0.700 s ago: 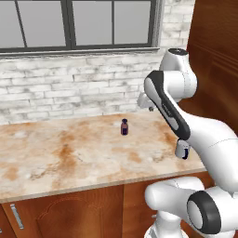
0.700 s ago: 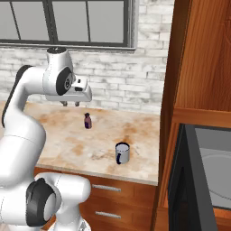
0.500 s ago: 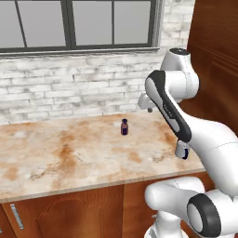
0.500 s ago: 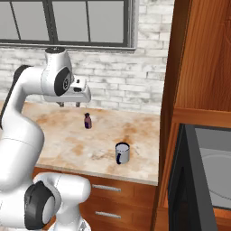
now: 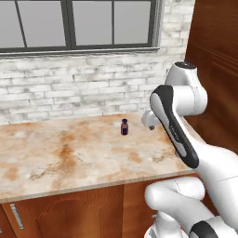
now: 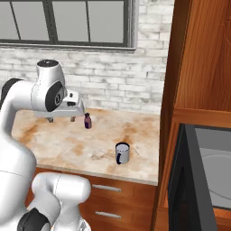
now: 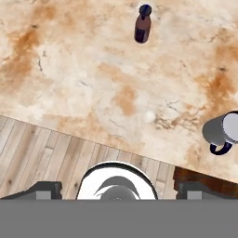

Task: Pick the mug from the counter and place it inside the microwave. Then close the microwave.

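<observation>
above the counter (image 6: pixel 103 149), gripper (image 6: pixel 61 119) pointing down, open

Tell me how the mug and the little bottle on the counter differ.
The mug is white with a dark blue handle; the bottle is dark purple with a dark cap. The mug is wide and open-topped; the bottle is slim, narrow-necked and closed. The mug stands near the counter's front edge, the bottle farther back toward the brick wall. Both stand upright on the counter, apart from each other and untouched.
</observation>
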You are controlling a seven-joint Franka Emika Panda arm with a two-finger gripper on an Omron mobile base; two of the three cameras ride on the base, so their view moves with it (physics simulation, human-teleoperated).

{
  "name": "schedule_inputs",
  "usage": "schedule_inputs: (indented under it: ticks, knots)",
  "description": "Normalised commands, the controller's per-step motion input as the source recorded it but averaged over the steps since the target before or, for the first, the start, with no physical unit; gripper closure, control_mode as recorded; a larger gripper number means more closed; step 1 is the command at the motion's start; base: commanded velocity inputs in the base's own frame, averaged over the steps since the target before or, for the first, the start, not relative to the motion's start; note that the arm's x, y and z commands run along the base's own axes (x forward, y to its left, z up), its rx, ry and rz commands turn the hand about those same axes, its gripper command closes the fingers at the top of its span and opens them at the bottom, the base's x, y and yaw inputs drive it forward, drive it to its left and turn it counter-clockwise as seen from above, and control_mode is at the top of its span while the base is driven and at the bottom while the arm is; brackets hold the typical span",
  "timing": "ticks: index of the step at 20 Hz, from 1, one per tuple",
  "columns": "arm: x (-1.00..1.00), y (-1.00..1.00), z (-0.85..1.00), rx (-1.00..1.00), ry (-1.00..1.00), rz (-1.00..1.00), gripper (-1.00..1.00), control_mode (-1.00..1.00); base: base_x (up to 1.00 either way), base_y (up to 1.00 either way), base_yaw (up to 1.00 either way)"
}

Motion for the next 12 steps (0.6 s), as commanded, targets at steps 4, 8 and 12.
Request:
schedule_inputs:
  ticks: [4, 8, 12]
  knots:
    - [-0.46, -0.31, -0.94, 0.00, 0.00, -0.09, -1.00, -1.00, 0.00, 0.00, 0.00]
    - [-0.15, -0.64, -0.80, 0.00, 0.09, -0.29, -1.00, -1.00, 0.00, 0.00, 0.00]
    - [0.31, -0.69, -0.29, 0.00, 0.21, -0.39, -1.00, -1.00, 0.00, 0.00, 0.00]
